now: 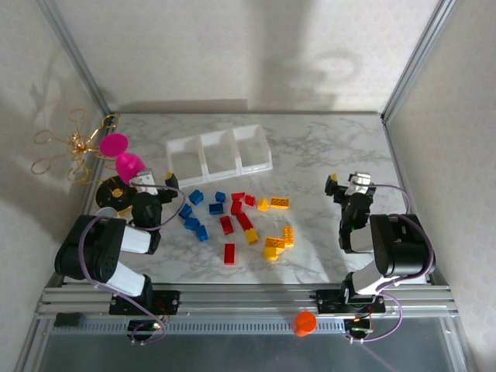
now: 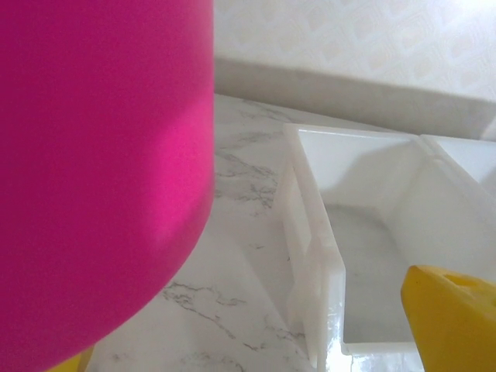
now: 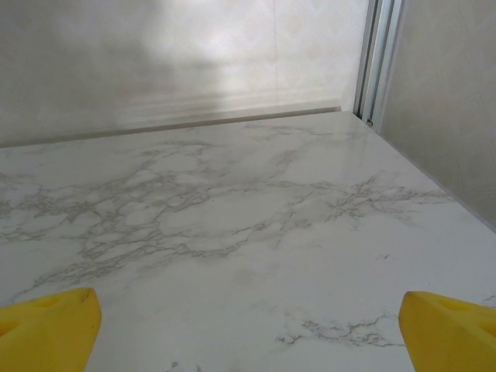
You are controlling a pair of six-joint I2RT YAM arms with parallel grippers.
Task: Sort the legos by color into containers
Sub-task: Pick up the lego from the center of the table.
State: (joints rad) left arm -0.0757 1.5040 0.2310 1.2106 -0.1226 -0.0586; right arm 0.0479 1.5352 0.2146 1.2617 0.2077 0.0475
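Observation:
The legos lie loose on the marble table in front of the tray: blue ones [image 1: 196, 213] on the left, red ones [image 1: 236, 213] in the middle, yellow ones [image 1: 277, 232] on the right. The containers are one white three-compartment tray [image 1: 203, 153] behind them, and its compartments look empty. My left gripper [image 1: 167, 180] hovers open at the tray's left end; in the left wrist view a yellow fingertip [image 2: 453, 318] sits over the tray [image 2: 314, 232]. My right gripper [image 1: 346, 182] stands open to the right of the legos, its yellow fingertips [image 3: 46, 318] wide apart over bare marble.
A magenta goblet [image 1: 114, 144] on a stand rises beside the left gripper, looming large in the left wrist view [image 2: 101, 170]. A gold wire ornament [image 1: 66, 151] and a grey-and-yellow cup [image 1: 112, 194] stand at far left. A metal frame post [image 3: 376, 58] marks the right edge.

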